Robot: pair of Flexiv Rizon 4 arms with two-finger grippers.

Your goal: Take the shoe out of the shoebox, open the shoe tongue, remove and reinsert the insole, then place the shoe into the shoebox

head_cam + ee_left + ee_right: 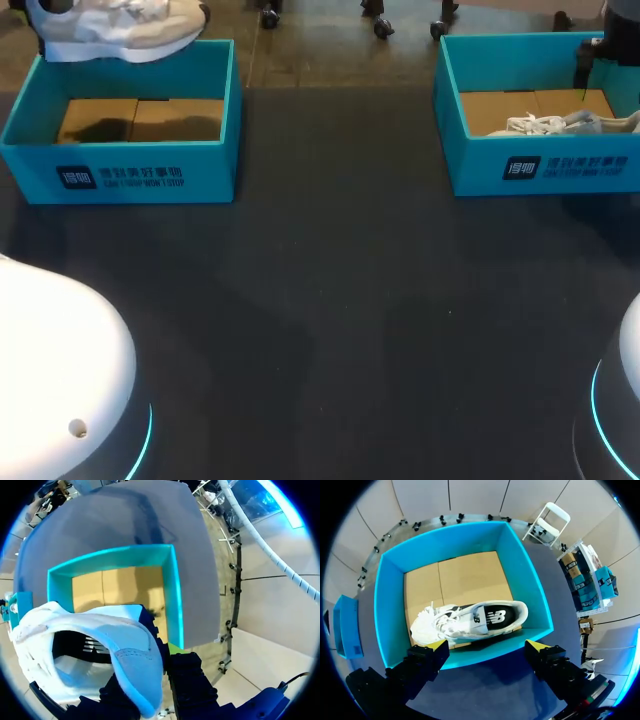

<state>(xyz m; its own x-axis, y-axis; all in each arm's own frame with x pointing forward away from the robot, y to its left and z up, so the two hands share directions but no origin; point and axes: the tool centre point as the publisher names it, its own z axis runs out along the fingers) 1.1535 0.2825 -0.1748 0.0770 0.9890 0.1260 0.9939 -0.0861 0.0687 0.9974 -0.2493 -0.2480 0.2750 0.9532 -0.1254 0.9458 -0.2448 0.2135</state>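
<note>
A white shoe (120,30) hangs above the far edge of the left teal shoebox (30,130). My left gripper (150,682) is shut on its collar, and the shoe (100,645) shows its opening and pale blue lining. Under it, the left shoebox (175,590) has a bare cardboard floor. A second white shoe with a black insole stands upright in the right shoebox (385,615), also seen as shoe (560,125) in the box (450,130). My right gripper (486,647) is open above that box's near wall, touching nothing.
The two shoeboxes stand at the table's far left and far right. Dark tabletop (330,300) stretches between and in front of them. My arms' white bases (50,380) fill the near corners.
</note>
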